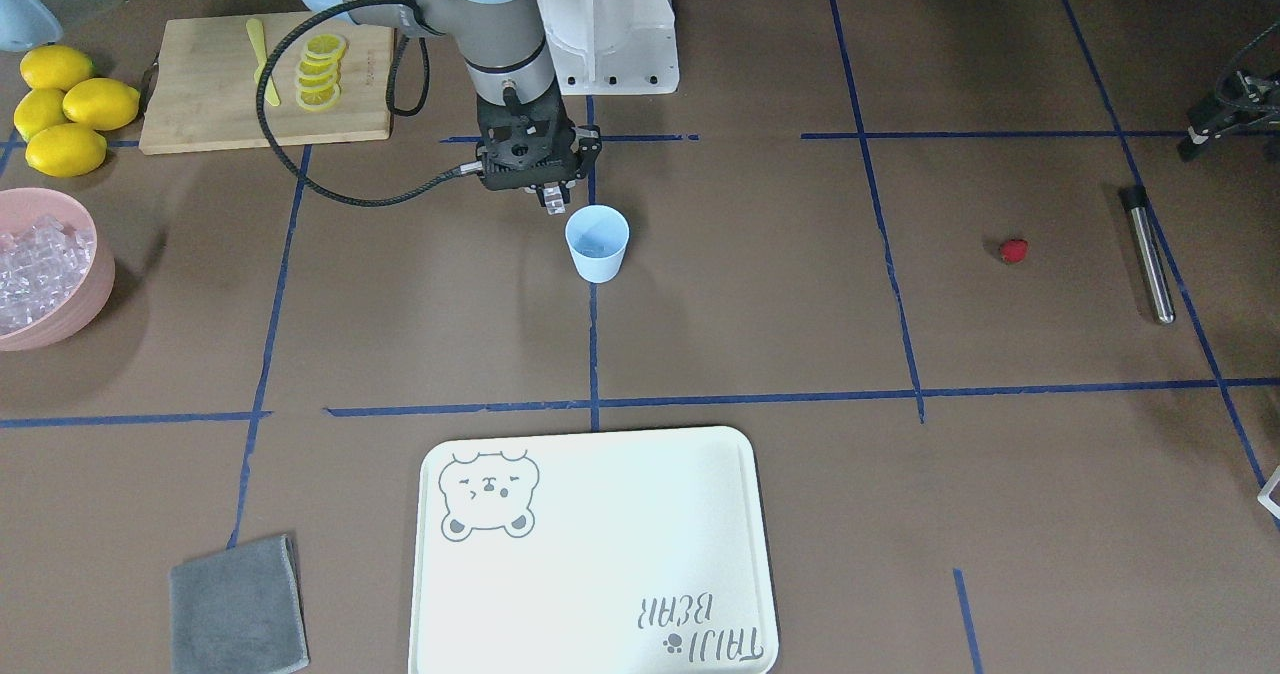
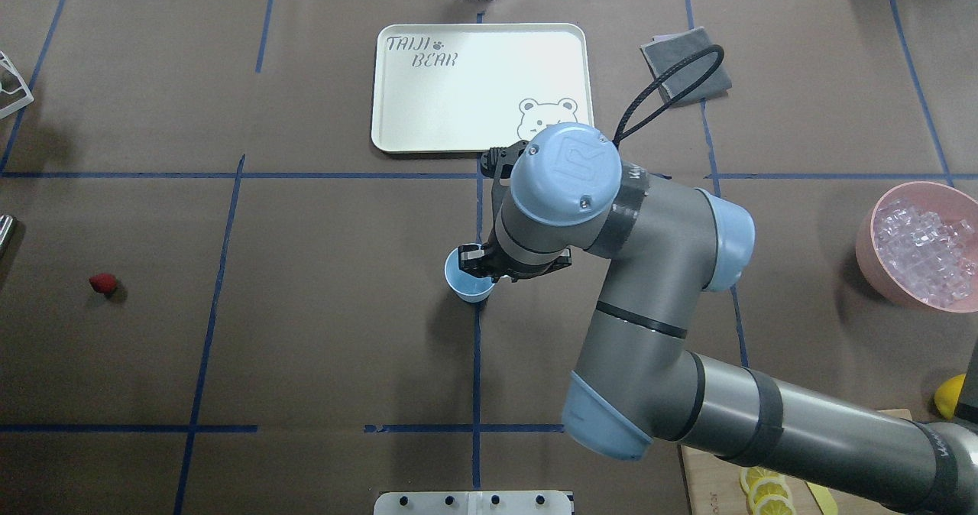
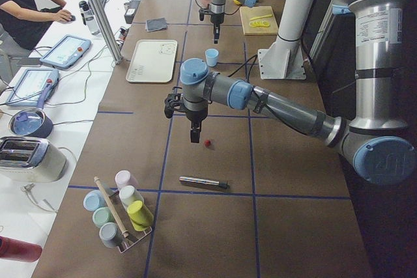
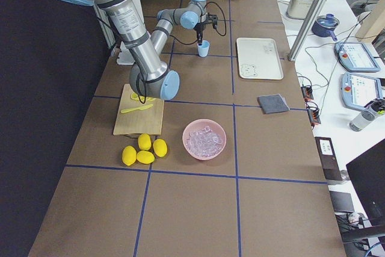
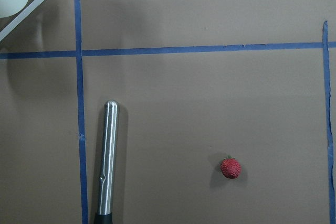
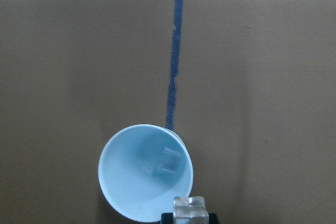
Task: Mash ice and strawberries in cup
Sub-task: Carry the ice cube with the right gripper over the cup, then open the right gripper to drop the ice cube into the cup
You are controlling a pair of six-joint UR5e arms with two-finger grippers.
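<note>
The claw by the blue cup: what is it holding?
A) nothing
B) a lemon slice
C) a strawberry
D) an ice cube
D: a clear ice cube is pinched in the right gripper close to the rim of the cup, while the strawberry lies far off to the side.

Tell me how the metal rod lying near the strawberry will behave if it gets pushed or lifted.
The metal rod is a round cylinder lying flat, so a sideways push would probably roll it. Its polished surface looks slippery to pinch. Being metal, it is likely stiff and rather heavy for its slimness.
</note>
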